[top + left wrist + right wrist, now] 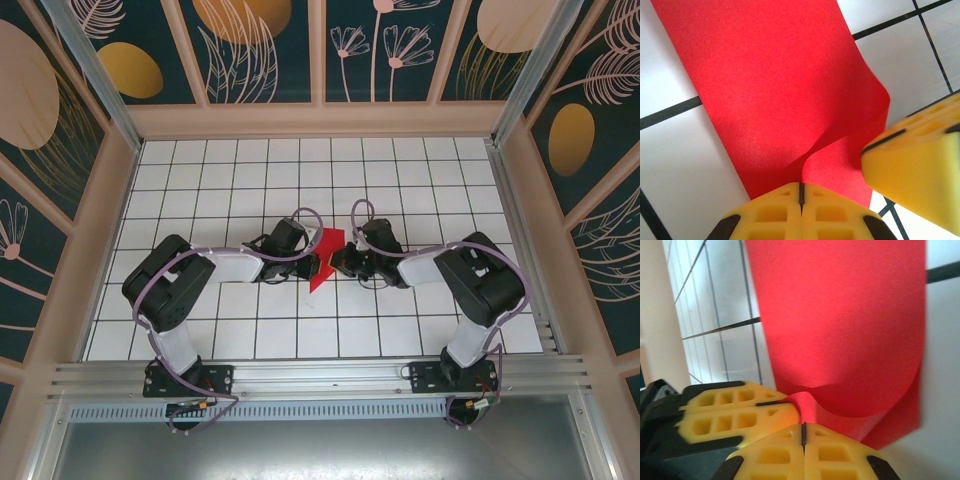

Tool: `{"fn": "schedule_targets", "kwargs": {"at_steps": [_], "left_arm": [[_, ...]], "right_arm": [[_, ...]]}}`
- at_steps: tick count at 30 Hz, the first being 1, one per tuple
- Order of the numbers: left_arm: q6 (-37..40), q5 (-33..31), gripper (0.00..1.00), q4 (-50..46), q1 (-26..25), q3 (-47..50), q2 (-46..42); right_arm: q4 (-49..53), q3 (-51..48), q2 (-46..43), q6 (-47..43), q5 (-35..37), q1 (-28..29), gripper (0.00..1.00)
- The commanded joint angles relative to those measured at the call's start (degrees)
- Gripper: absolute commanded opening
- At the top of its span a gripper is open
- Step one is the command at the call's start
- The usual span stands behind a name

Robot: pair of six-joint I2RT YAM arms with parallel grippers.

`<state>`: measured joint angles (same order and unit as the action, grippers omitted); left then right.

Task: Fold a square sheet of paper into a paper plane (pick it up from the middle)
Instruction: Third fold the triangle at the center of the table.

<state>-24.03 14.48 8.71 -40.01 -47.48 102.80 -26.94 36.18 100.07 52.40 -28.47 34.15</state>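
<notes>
The square sheet of paper (pixel 322 272) is bright red and bent into curved layers, lifted over the white grid floor between the two arms. My left gripper (pixel 307 257) is shut on one raised fold of the paper (pixel 775 90), and its yellow fingertips (pixel 785 200) meet on the red edge. From the other side my right gripper (pixel 341 261) is shut on a ridge of the same sheet (pixel 840 325). The two grippers nearly touch: the right one (pixel 890 136) shows in the left wrist view, the left one (pixel 782 401) in the right wrist view. No finished paper plane shape shows.
The white tiled floor (pixel 300 170) with black grid lines stretches behind the arms. Beige frame walls (pixel 320 120) with patterned panels enclose it on three sides. A metal rail (pixel 320 375) with both arm bases runs along the near edge.
</notes>
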Motion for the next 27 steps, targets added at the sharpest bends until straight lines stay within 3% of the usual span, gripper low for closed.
{"fn": "schedule_targets", "kwargs": {"at_steps": [1,5,14,27], "left_arm": [[1.4,0.0,0.00,-4.1,0.1,0.2,2.1],[1.6,0.0,0.00,-4.4,0.2,0.2,2.2],[1.7,-0.1,0.00,-4.6,0.2,0.3,2.1],[1.9,0.1,0.00,-4.8,0.1,0.1,2.2]], "right_arm": [[0.0,-0.8,2.1,-1.5,1.4,-0.2,0.00],[0.8,-0.7,2.9,-2.1,1.0,-0.2,0.00],[3.1,1.1,-4.3,-3.7,-2.0,-2.5,0.00],[2.3,0.9,2.0,-3.9,0.0,-4.4,0.00]]}}
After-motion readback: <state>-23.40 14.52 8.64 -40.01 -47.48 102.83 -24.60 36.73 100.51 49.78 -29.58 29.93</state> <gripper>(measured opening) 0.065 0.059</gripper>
